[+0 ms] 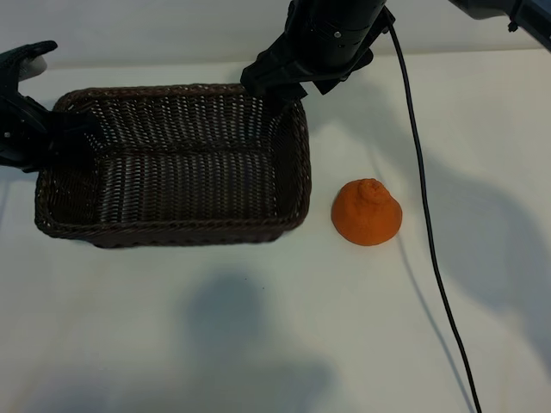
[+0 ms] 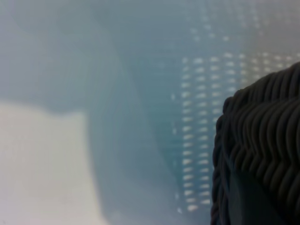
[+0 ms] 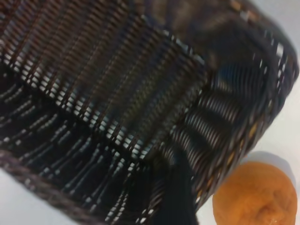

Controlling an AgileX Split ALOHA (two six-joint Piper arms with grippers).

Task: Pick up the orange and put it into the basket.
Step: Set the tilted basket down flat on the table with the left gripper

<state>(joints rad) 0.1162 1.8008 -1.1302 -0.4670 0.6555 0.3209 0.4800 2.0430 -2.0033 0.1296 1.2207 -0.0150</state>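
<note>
- One bright orange, knob-topped fruit (image 1: 368,212): on the table right of the dark brown woven wicker basket (image 1: 172,231), ungrasped; whole task remains.
- Right gripper (image 1: 274,86): spread wide, empty, at basket's far rim.
- Left gripper (image 1: 30,129): narrowly parted, at basket's left end.

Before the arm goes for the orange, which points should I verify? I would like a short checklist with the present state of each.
1. The orange lies free on the table, nothing on it: ok.
2. The orange is outside the basket, beside its wall, apart from it: ok.
3. Basket interior has room: ok.
4. Right gripper jaws open: ok.
5. Right gripper is above the orange: not ok, it hangs at the basket's far corner.
6. Left gripper is away from the orange, at the basket's other end: ok.
</note>
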